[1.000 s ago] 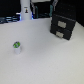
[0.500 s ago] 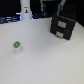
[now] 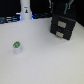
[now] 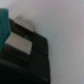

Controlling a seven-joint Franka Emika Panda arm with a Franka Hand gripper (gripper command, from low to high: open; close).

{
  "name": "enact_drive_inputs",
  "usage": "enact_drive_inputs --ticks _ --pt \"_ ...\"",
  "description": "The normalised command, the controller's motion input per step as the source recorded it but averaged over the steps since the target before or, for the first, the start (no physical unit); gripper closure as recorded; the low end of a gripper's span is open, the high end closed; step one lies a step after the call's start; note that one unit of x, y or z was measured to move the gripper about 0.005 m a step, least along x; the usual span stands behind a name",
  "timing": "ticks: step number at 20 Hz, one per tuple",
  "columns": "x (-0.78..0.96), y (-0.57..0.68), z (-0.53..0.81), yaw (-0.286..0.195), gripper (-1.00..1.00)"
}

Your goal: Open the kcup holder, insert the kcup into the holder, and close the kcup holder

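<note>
Ext. view: white table [image 3: 47,60] w/ the kcup holder [image 3: 63,26] at approx 1–2 o'clock from table centre, a black boxy unit w/ two pale grey front panels, both looking flush w/ the body, so closed as far as the blur allows. The kcup [image 3: 17,46], tiny white pod w/ green top, stands upright at approx 9 o'clock from centre, well apart from the holder, alone on bare table. A tall white stand [image 3: 26,8] w/ a dark mark sits at approx 11 o'clock near the back edge. The arm [image 3: 59,6] shows as a dark shape at 12 o'clock of the holder, just behind/above it; gripper itself not separable from the dark background, so jaw state: can't tell. Wrist view: close on the holder [image 4: 27,50], grey panels and black body angled across frame, white table [image 4: 62,25] beside it; a blurry teal patch [image 4: 4,27] at frame edge, unidentifiable. No fingers clearly visible there either.
</note>
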Motion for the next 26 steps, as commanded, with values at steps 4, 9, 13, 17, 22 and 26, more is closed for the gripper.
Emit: enact_drive_inputs --ticks 4,9,13,17,22,26 --pt "-0.21 0.60 -0.24 -0.193 -1.00" --pt "-0.20 0.50 -0.35 -0.188 -1.00" --pt "-0.21 0.46 -0.36 -0.165 -1.00" --pt "-0.20 0.35 -0.39 -0.135 -1.00" --pt "-0.17 0.29 -0.44 -0.063 -1.00" --pt "-0.23 0.21 -0.46 -0.011 -1.00"
